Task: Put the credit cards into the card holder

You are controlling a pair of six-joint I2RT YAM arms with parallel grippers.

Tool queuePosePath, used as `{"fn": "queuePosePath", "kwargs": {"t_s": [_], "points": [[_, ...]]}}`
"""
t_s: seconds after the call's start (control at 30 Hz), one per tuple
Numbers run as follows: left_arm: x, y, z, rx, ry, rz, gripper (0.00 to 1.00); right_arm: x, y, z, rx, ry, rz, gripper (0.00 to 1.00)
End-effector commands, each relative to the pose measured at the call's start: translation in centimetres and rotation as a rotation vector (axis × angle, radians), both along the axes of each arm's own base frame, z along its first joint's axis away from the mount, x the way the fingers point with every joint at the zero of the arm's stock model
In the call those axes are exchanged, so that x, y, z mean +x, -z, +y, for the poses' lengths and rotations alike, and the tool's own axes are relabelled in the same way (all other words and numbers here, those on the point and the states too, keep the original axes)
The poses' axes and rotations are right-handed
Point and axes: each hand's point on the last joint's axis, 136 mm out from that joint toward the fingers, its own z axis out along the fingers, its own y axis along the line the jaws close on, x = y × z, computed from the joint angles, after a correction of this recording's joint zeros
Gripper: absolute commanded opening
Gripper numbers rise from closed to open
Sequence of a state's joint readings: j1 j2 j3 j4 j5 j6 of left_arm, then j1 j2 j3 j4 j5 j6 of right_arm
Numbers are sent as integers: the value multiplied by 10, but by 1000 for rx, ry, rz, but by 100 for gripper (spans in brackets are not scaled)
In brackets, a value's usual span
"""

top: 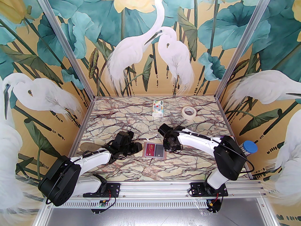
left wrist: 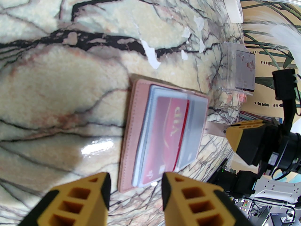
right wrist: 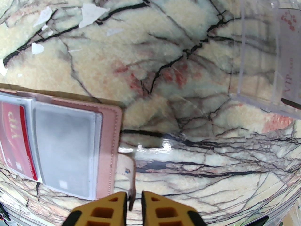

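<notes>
Right fingers [right wrist: 110,211] tight on card holder [right wrist: 109,131] strap; left fingers [left wrist: 77,196] half open, empty

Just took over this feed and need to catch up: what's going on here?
The pink card holder lies open on the marble table, with a red VIP card and a grey card already in its clear sleeves. The right gripper is pinched on the holder's snap strap. The left gripper hovers open over the holder's opposite edge, holding nothing. One pale VIP card stands in the clear plastic box, not yet moved.
</notes>
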State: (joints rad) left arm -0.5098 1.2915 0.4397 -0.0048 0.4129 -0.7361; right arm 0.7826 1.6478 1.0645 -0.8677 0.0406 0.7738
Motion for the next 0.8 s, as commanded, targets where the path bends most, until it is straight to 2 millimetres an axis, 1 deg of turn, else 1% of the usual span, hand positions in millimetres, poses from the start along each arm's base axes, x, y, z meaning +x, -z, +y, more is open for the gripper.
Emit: {"fn": "queuePosePath", "kwargs": {"t_s": [0.0, 0.17, 0.37, 0.47, 0.77], "points": [[0, 5, 3, 12, -2, -2, 41, -1, 5, 1, 6, 11, 11, 15], [1, 6, 3, 13, -3, -1, 41, 0, -1, 1, 13, 12, 1, 15], [2, 6, 2, 9, -2, -1, 41, 1, -9, -2, 8, 19, -17, 19], [1, 6, 2, 10, -2, -1, 41, 2, -11, -3, 8, 20, -23, 19], [1, 5, 3, 10, -3, -2, 41, 2, -13, -3, 9, 22, -29, 13]]}}
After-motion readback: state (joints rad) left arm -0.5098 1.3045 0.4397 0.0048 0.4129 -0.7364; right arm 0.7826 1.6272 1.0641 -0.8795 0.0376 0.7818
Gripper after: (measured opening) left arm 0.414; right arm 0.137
